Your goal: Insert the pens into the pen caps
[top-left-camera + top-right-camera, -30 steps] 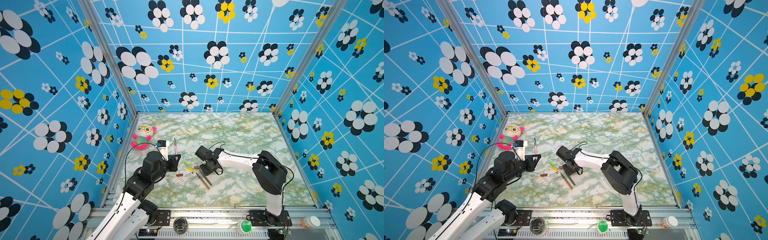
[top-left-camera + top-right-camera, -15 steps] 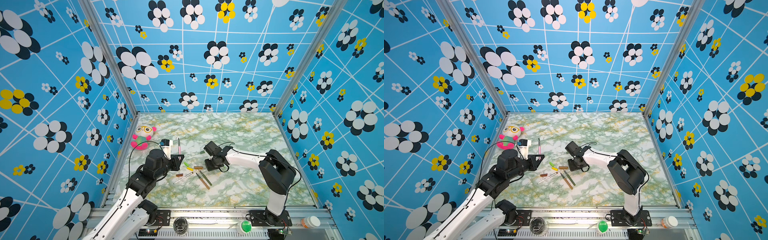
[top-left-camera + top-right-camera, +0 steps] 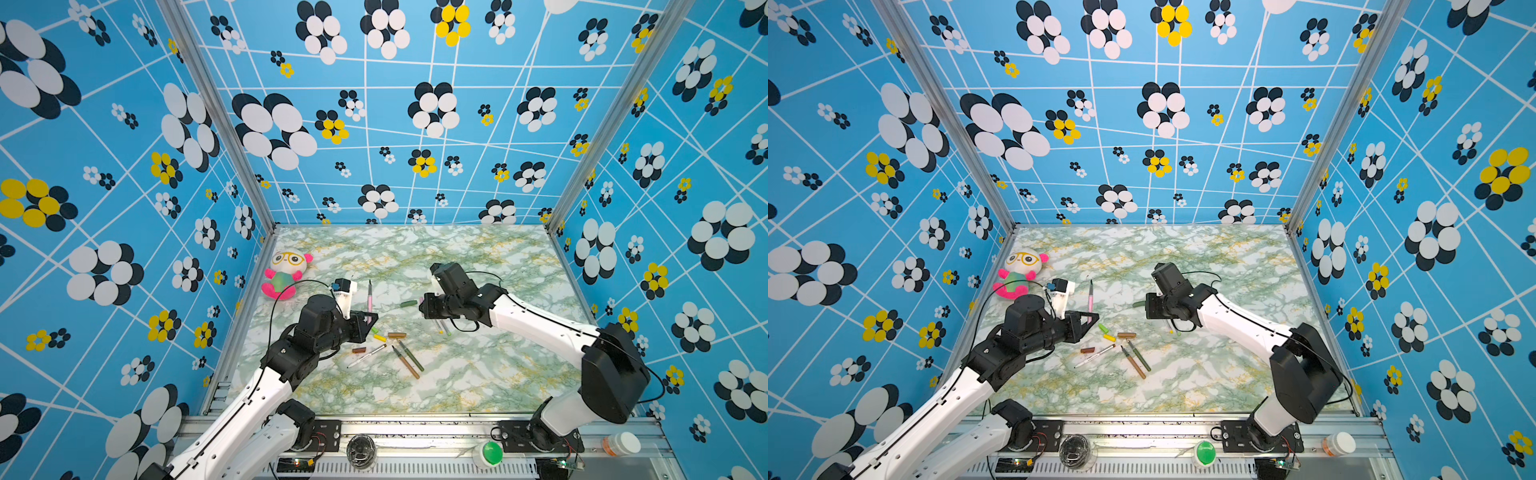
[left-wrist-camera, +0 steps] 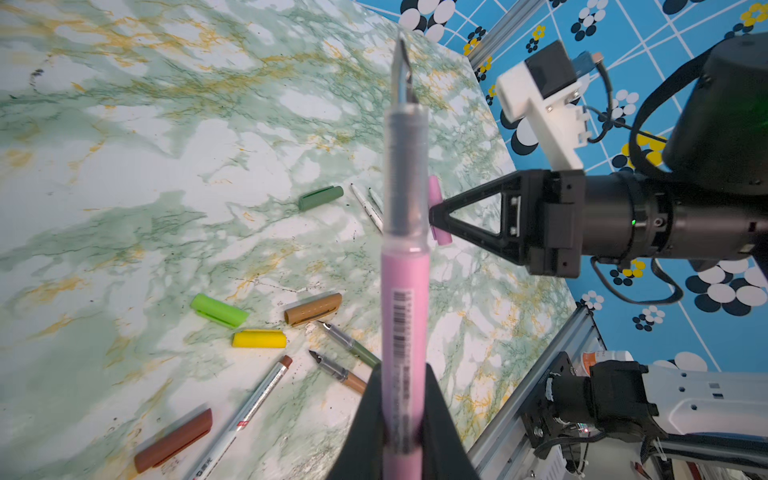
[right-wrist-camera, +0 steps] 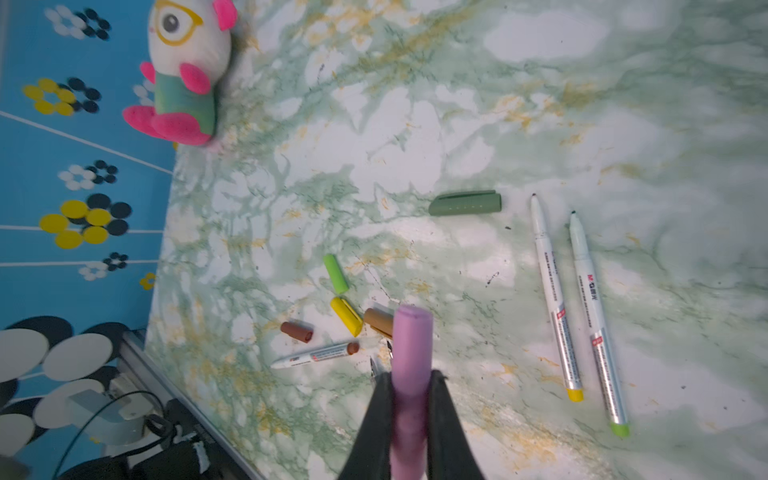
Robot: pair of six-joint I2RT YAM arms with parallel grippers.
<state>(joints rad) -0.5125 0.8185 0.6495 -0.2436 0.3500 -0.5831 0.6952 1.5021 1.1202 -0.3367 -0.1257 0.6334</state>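
Two pink pieces are held above the marble table point(image 3: 478, 374). At the left, the left gripper point(image 3: 368, 320) pinches the pink pen point(image 3: 369, 297) by its lower barrel, upright with the nib up. Apart from it to the right, the right gripper point(image 3: 424, 305) is pressed onto the pink cap point(image 5: 411, 353).

The left wrist view shows what the top views cannot: the pen's dark metal nib, a clear grip section and a barcode on the barrel. The right wrist view shows the cap as a blunt, matte lilac-pink tube between the fingertips; in the top views the gripper nearly hides it.

The dark-green cap point(image 3: 408, 304) lies between the grippers, and two white pens point(image 5: 555, 299) lie side by side below the right gripper. Nearer lie the light-green cap point(image 4: 219, 311), yellow cap point(image 4: 259, 339), tan cap point(image 4: 312, 308), brown cap point(image 4: 173, 440), brown-tipped pen point(image 4: 249, 415), tan pen point(image 3: 406, 363) and dark-green pen point(image 3: 411, 356).
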